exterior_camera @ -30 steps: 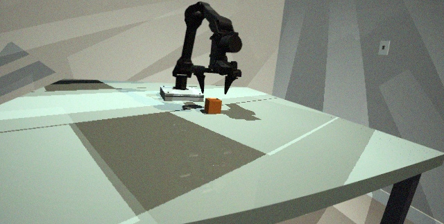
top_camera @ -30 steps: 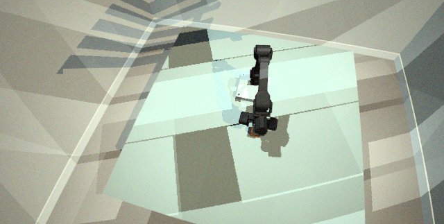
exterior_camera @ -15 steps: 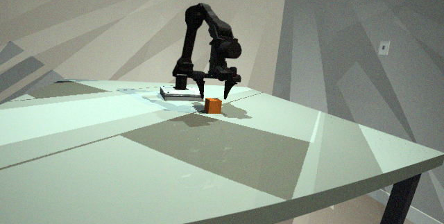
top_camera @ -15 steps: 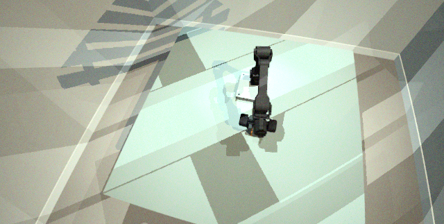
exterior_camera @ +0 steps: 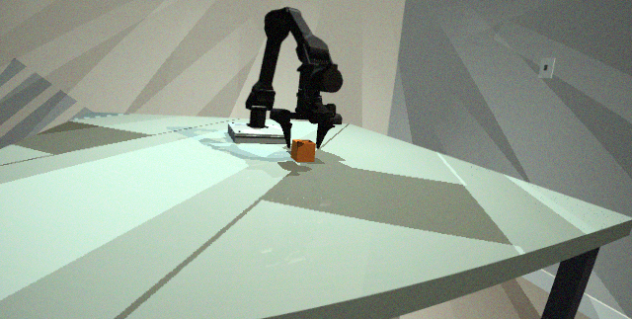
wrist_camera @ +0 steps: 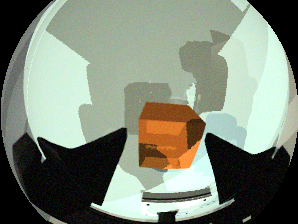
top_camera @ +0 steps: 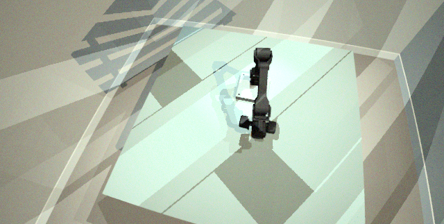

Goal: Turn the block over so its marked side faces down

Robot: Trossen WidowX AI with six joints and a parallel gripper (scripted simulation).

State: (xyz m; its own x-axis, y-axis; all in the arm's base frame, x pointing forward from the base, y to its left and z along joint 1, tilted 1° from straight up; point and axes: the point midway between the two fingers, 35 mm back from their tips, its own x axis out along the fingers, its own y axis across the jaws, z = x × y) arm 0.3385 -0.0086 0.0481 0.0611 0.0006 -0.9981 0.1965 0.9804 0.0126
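From where I stood, the pale base [top_camera: 245, 93] [exterior_camera: 257, 134] [wrist_camera: 175, 198] sat leftmost in the exterior view, anchoring the arm [top_camera: 263, 78] [exterior_camera: 269, 62] as it arched over and down. Next came the gripper [top_camera: 259, 124] [exterior_camera: 303, 146] [wrist_camera: 168, 135], pointing downward, its 2 fingers spread wide and holding nothing, presumably to leave room on 2 sides of the block. The orange block [exterior_camera: 303, 151] [wrist_camera: 167, 135] sat on the table [exterior_camera: 197, 260] [top_camera: 173, 148] [wrist_camera: 60, 75], between the fingertips in the wrist view, apparently being lined up for a grasp before turning. I couldn't make out which face was marked.
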